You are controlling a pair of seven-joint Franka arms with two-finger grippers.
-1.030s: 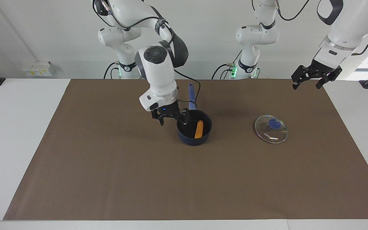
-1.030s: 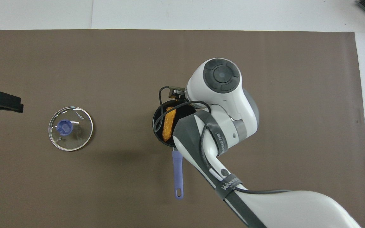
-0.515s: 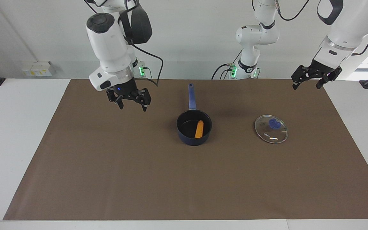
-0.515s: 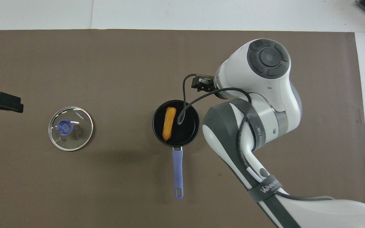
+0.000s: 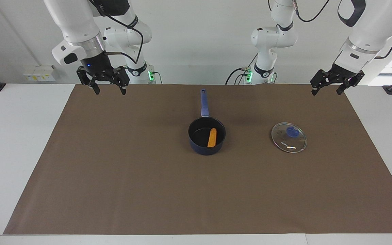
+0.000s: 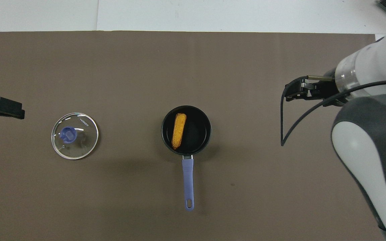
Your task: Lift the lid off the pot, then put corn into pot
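Corn cob (image 5: 211,137) lay inside the saucepan (image 5: 206,135) at mid-tabletop (image 5: 148,190); glass lid (image 5: 289,137) rested flat beside it toward the left arm's end. Right pincer (image 5: 107,85) and left pincer (image 5: 328,86) both hung released and empty over the mat's left and right sides. Task judged complete; best practice is parking both arms clear without disturbing the pan handle (image 5: 203,102).

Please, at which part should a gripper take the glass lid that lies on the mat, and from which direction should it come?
Probably by the blue knob at the centre of the lid, coming straight down from above. The lid lies flat on the brown mat, so its thin metal rim offers little to pinch, while the knob stands up from the glass. The open left gripper is on its side of the table.
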